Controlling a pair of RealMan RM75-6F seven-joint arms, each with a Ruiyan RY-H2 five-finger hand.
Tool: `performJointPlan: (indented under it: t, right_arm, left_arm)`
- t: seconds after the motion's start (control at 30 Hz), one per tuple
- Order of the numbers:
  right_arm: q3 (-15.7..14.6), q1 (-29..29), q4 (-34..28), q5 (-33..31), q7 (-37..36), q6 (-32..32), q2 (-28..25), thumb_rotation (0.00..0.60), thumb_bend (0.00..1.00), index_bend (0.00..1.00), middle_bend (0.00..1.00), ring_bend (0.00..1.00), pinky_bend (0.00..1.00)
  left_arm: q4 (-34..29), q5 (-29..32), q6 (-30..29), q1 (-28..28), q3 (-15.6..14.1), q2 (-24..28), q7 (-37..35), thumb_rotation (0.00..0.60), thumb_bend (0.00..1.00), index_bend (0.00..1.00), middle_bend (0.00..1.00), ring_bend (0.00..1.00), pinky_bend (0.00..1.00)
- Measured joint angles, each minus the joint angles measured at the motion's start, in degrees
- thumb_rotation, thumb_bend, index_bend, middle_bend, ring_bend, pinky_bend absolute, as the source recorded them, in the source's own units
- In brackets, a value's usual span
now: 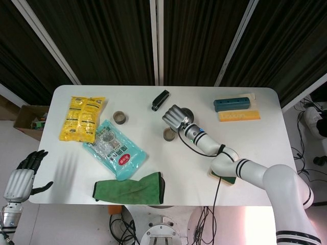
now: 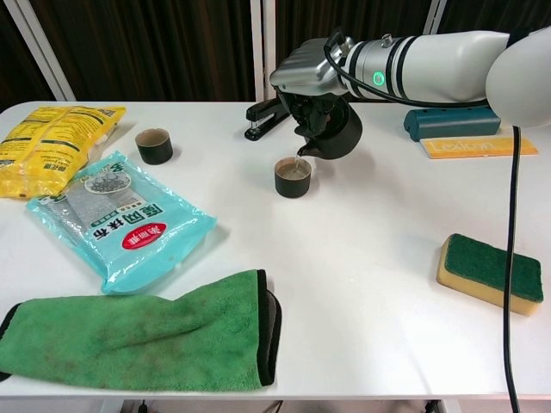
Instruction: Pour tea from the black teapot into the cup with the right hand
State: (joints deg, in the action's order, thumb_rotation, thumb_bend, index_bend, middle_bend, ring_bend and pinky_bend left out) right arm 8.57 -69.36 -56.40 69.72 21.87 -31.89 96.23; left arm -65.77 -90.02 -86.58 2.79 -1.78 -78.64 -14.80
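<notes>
Near edge of the white desk: green cloth lying flat at front left, one end dark-trimmed. Green-and-yellow sponge at front right, well apart from the cloth.

Left hand hangs off the desk's left front corner, head view only; fingers spread apart, nothing in them.

Mid desk, left: teal packet of cleaning cloths lying flat; beyond it a yellow snack bag at the left edge. A spare dark cup stands upright between the bag and the centre.

Centre: the cup stands upright, pale liquid visible inside. The black teapot is held just above and behind it, tilted, spout down over the rim; a thin stream runs from spout to cup. Right hand grips the teapot from above, fingers wrapped down around it.

Far side: black stapler behind the hand. Far right: teal case with a yellow box just in front of it.
</notes>
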Motion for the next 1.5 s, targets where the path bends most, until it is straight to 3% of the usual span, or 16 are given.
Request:
performJointPlan:
  t: [0.43,0.93,1.5]
  right_arm:
    - [1.6,0.7,-1.7,-1.6,-3.9,-0.2,-1.1,0.582,0.38,1.0,1.0,0.9,0.63]
    - [3.3,3.1,-4.7,0.0,-13.1,-3.0,-3.7,0.582,0.37,1.0,1.0,0.9,0.63]
    - [2.8,11.1,-15.6,2.1,-25.7,-7.6,-13.1,0.583,0.37,1.0,1.0,0.9,0.63]
  left_arm:
    - [0.1,0.0,0.1,0.1,0.0,-0.1,-0.1,0.6,0.13,0.12,0.09,0.08,0.23]
    - [-0.3,-0.3,0.0,0.2,0.0,0.0,0.5,0.6,0.13,0.12,0.09,0.08,0.23]
    - [-0.8,-1.0,0.4,0.8,-0.3,-0.4,1.0,0.6,0.13,0.12,0.09,0.08,0.23]
